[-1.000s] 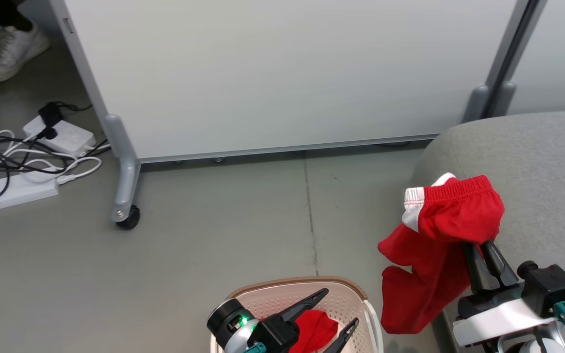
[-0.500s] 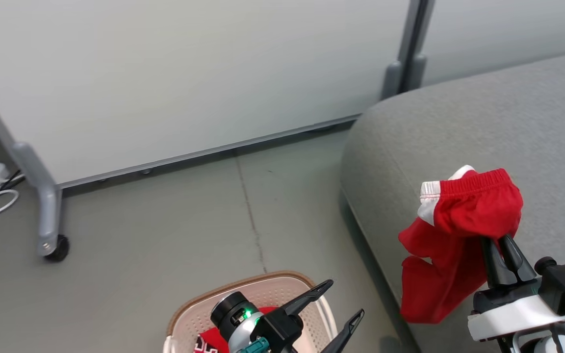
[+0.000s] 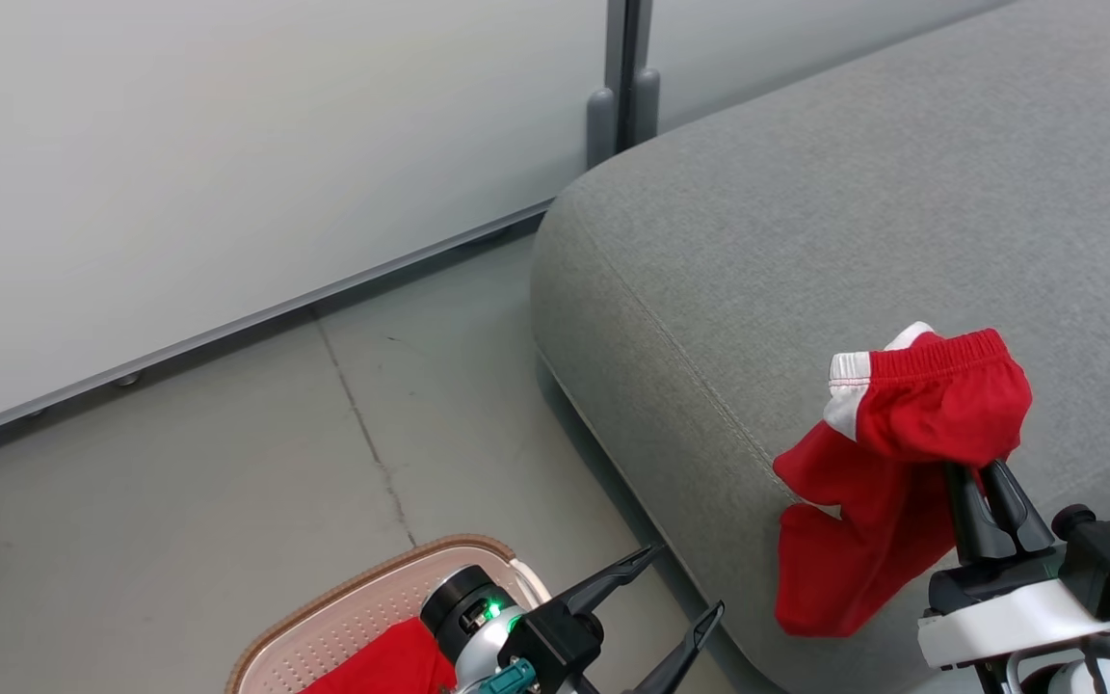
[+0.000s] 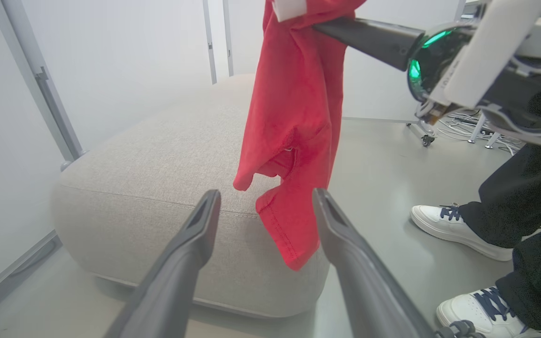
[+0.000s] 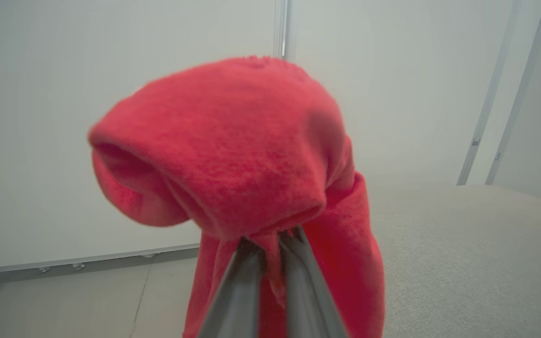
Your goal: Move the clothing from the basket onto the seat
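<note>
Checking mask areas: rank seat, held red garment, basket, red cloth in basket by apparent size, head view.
1. seat
2-3. held red garment, basket: look alike; basket is cut by the frame edge, so unranked
4. red cloth in basket, also cut off

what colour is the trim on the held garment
White trim on the red garment; clearest in the head view.

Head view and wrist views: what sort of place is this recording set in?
Probably a lab or office test space, not a home: pale wheeled partition panels, bare grey floor, and a person's white sneakers standing close by.
</note>
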Tool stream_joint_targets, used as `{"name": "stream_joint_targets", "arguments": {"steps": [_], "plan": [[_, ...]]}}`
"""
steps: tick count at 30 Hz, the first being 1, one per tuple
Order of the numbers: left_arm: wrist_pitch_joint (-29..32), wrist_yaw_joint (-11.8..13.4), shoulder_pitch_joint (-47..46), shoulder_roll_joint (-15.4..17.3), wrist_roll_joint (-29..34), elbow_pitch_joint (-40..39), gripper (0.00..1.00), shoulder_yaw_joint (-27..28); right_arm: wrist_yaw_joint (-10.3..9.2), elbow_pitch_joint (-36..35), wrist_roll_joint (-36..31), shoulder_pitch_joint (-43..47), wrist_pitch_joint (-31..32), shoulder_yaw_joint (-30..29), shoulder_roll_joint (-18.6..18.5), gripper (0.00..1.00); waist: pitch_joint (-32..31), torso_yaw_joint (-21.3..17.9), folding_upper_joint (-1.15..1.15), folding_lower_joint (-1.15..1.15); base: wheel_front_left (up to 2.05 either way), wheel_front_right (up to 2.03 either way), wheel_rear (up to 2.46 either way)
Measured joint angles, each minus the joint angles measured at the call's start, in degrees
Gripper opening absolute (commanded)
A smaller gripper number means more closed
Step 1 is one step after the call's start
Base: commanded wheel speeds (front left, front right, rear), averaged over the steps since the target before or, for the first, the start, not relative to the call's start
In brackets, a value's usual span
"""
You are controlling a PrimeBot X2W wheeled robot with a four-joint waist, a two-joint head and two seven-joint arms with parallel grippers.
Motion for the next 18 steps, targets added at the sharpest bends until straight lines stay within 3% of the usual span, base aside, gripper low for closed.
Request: {"name": "stream_joint_targets", "arguments": {"steps": [13, 18], "plan": [[0.0, 0.0, -0.4, 0.1, 0.0, 1.2, 1.0, -1.1, 0.0, -0.6, 1.8, -0.3, 0.0, -1.8, 0.4, 0.0, 1.9, -1.8, 0.0, 0.0, 0.0, 0.0, 0.0], [0.0, 0.0, -1.7, 1.2, 0.1, 1.3, 1.0, -2.5, 0.0, -1.3, 3.3, -5.5, 0.0, -4.1, -3.8, 0.0, 4.5, -1.2, 0.0, 0.0, 0.0, 0.0, 0.0]]}}
